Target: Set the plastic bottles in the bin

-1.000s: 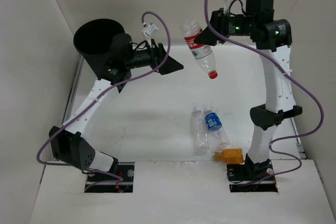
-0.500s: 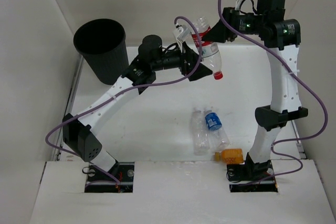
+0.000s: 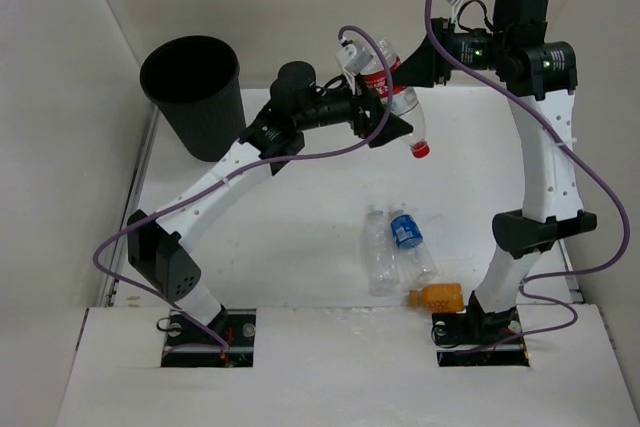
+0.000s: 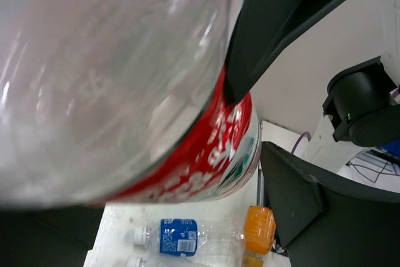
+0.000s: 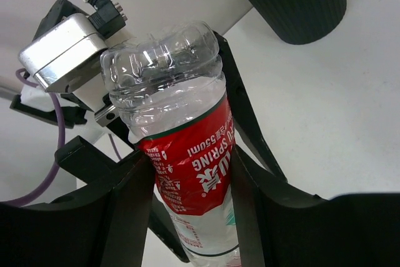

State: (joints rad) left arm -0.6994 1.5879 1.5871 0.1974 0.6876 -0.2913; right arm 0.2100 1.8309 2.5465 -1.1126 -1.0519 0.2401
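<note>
My right gripper (image 3: 400, 75) is shut on the red-labelled bottle (image 3: 380, 75) and holds it in the air, red cap (image 3: 421, 149) down, above the far middle of the table. In the right wrist view my fingers (image 5: 131, 211) press the red label (image 5: 187, 154). My left gripper (image 3: 393, 115) is open, its jaws on either side of the same bottle's body; the bottle fills the left wrist view (image 4: 125, 92). The black bin (image 3: 192, 87) stands at the far left. The plain bottle (image 3: 378, 252), the blue-labelled bottle (image 3: 407, 232) and the orange bottle (image 3: 438, 296) lie near the right arm's base.
White walls close in the table on the left, back and right. The bin also shows in the right wrist view (image 5: 294, 4). Purple cables loop from both arms. The blue-labelled bottle (image 4: 181, 237) and orange bottle (image 4: 258, 229) show below in the left wrist view.
My left arm has swung right from beside the bin to the held bottle, and its jaws now straddle it. My right gripper has shifted slightly right with the bottle.
</note>
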